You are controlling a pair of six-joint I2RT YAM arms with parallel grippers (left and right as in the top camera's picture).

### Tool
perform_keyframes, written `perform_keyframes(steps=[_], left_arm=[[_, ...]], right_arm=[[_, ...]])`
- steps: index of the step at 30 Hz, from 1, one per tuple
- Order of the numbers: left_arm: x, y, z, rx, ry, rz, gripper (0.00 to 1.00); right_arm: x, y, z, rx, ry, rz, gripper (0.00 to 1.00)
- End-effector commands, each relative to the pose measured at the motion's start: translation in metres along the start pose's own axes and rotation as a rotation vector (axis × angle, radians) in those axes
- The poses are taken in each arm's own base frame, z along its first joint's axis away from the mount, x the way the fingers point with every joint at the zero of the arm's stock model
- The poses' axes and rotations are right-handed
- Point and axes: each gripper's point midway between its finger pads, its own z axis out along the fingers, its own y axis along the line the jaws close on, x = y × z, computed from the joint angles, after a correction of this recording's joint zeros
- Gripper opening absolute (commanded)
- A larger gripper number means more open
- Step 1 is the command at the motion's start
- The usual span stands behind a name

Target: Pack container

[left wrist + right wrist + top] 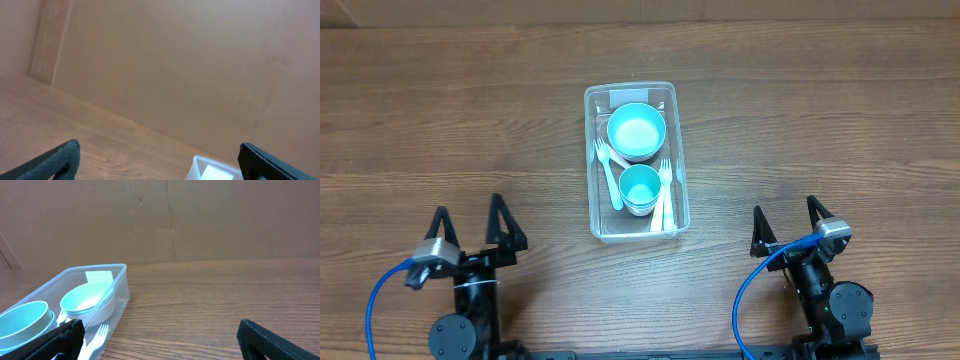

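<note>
Container (589, 170) sits mid-table (440, 120), well ahead of both arms, holding a light-blue bowl (637, 130), cup (641, 187) and white forks (610, 175); packing looks essentially done, with left gripper (470, 222) and right gripper (788, 215) both spread wide, empty.

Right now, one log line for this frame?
container: bowls, cups, forks inside | left end effector: open, empty | right end effector: open, empty

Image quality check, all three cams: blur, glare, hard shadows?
Overhead: even light, crisp wood grain, no harsh glare on the container. Left wrist: soft and low contrast, left fingers just dark silhouettes. Right wrist: table grain sharp, right fingers underexposed and slightly blurred.
</note>
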Motion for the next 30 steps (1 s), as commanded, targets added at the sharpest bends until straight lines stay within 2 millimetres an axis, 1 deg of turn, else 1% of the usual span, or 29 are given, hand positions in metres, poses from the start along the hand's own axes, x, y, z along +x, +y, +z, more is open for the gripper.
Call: perform_keyframes(steps=[1, 4, 8, 12, 16, 19, 22, 24, 26, 30], left_arm=[[0.020, -0.009, 0.001, 0.089, 0.037, 0.191, 1.00], [0.034, -0.003, 0.001, 0.081, 0.063, 0.234, 1.00], [0.061, 0.008, 0.000, 0.060, 0.142, 0.270, 1.00], [0.073, 0.013, -0.001, 0.057, 0.190, 0.372, 1.00], [0.077, 0.015, -0.002, 0.059, 0.207, 0.438, 1.00], [0.078, 0.015, -0.002, 0.059, 0.211, 0.437, 1.00], [0.080, 0.011, -0.003, 0.086, 0.219, 0.426, 1.00], [0.082, 0.012, -0.004, 0.085, 0.229, 0.426, 1.00], [0.089, 0.015, -0.005, 0.079, 0.260, 0.424, 1.00], [0.089, 0.015, -0.005, 0.078, 0.258, 0.424, 1.00]], right_arm=[[0.001, 0.000, 0.000, -0.002, -0.006, -0.007, 1.00], [0.001, 0.000, 0.000, -0.003, -0.007, -0.008, 1.00], [0.001, 0.000, 0.000, -0.003, -0.007, -0.008, 1.00], [0.001, 0.000, 0.000, -0.002, -0.006, -0.007, 1.00], [0.001, 0.000, 0.000, -0.003, -0.007, -0.008, 1.00], [0.001, 0.000, 0.000, -0.003, -0.007, -0.008, 1.00], [0.001, 0.000, 0.000, -0.002, -0.006, -0.007, 1.00], [0.001, 0.000, 0.000, -0.002, -0.006, -0.007, 1.00], [0.001, 0.000, 0.000, -0.003, -0.006, -0.007, 1.00], [0.001, 0.000, 0.000, -0.003, -0.006, -0.007, 1.00]])
